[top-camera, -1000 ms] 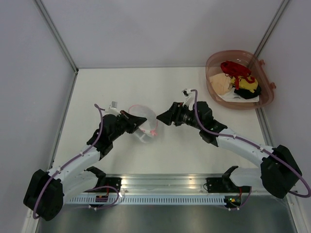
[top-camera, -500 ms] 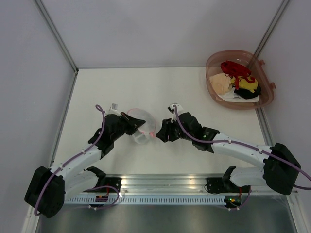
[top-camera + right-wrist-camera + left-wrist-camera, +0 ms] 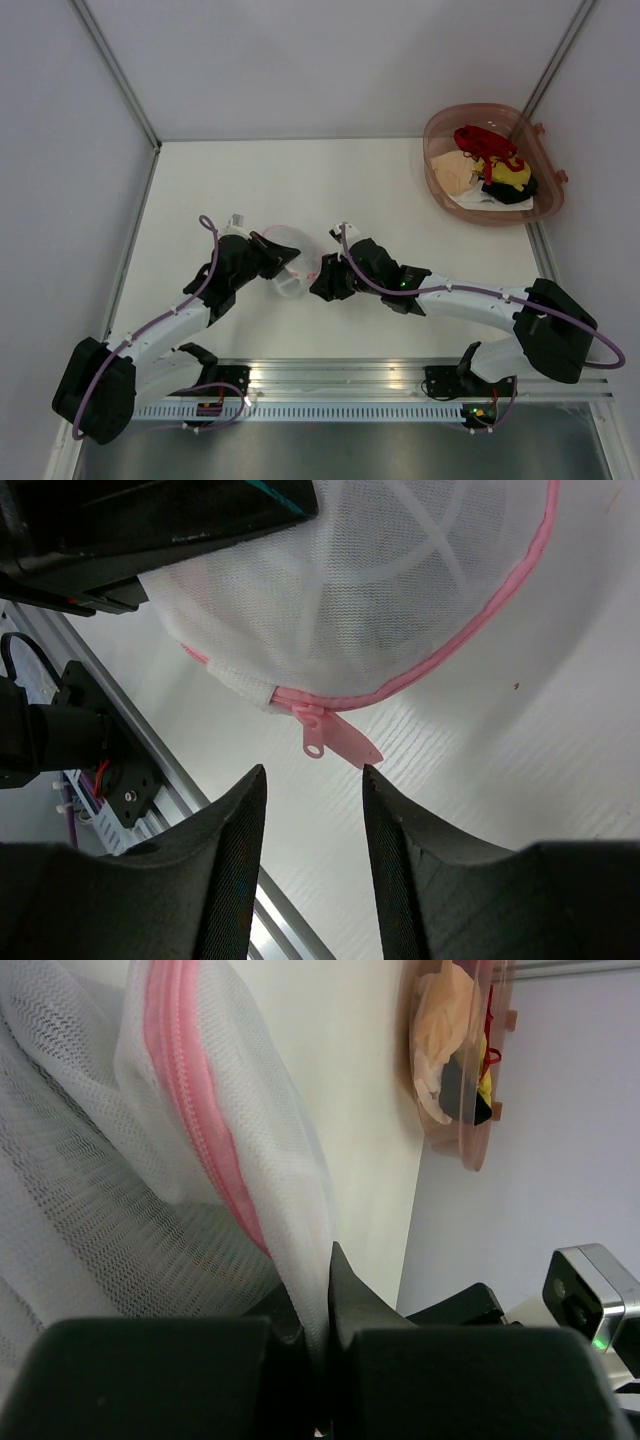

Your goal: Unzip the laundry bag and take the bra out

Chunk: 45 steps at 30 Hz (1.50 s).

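The laundry bag (image 3: 290, 265) sits a little left of the table's (image 3: 350, 185) middle, toward the near edge and well apart from the basket (image 3: 432, 170) in the far right corner. The left gripper (image 3: 315, 1305) is clamped on a fold of the bag's white mesh, just beside the pink zipper rim. The right gripper (image 3: 312, 780) stands partly spread with nothing between its jaws. Its tips are just short of the zipper pull (image 3: 338, 743), which dangles free from the rim.

The pull is small, flat and loose. If the jaws close from here, they may nip only its tip or knock it aside. They may also catch mesh along with it, which would jam the slider.

The left hold is on thin fabric. A hard tug on the pull could drag the mesh out of that pinch, or carry the whole pouch along without running the zipper. The two wrists are also close together, so a pull toward the left arm risks a bump.

Pale bands show through the mesh and may be the bra, though that is not certain.
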Each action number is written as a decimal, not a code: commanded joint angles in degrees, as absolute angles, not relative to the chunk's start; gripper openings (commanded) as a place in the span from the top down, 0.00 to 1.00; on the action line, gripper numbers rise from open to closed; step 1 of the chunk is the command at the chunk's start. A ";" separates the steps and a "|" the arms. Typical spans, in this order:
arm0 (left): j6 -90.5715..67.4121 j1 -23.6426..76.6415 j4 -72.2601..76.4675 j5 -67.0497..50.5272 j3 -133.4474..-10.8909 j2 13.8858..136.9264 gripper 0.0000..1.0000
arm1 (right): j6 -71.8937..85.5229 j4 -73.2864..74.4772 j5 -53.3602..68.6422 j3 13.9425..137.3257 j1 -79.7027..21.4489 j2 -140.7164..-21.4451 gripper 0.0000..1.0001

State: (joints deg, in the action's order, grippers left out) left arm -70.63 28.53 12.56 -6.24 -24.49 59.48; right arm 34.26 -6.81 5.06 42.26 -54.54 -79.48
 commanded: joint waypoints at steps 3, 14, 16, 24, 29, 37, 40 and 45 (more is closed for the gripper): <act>-70.49 28.65 14.94 -6.94 -26.63 58.97 0.98 | 34.45 -10.28 5.01 44.38 -54.84 -79.98 0.56; -70.93 28.65 15.73 -7.65 -26.46 59.50 0.98 | 35.42 -12.74 6.42 45.26 -54.84 -82.18 0.62; -70.93 28.65 15.65 -7.73 -26.46 59.50 0.98 | 35.33 -12.83 6.24 45.26 -54.76 -82.18 0.67; -70.32 28.65 18.01 -9.22 -25.49 59.33 0.98 | 34.72 -10.55 4.75 44.91 -54.76 -81.12 1.00; -66.63 28.65 23.64 -12.56 -22.42 58.62 0.98 | 32.70 -8.09 4.13 44.91 -54.76 -80.25 0.99; -61.17 28.48 20.13 -11.96 -15.74 50.73 0.98 | 28.56 -2.63 1.14 44.39 -54.76 -78.40 0.99; -62.49 28.48 19.69 -10.11 -13.54 47.21 0.98 | 30.23 -5.09 2.89 42.89 -54.84 -77.35 0.63; -62.75 28.48 20.04 -9.05 -13.27 46.58 0.98 | 34.44 -15.44 11.85 38.86 -54.84 -76.90 0.51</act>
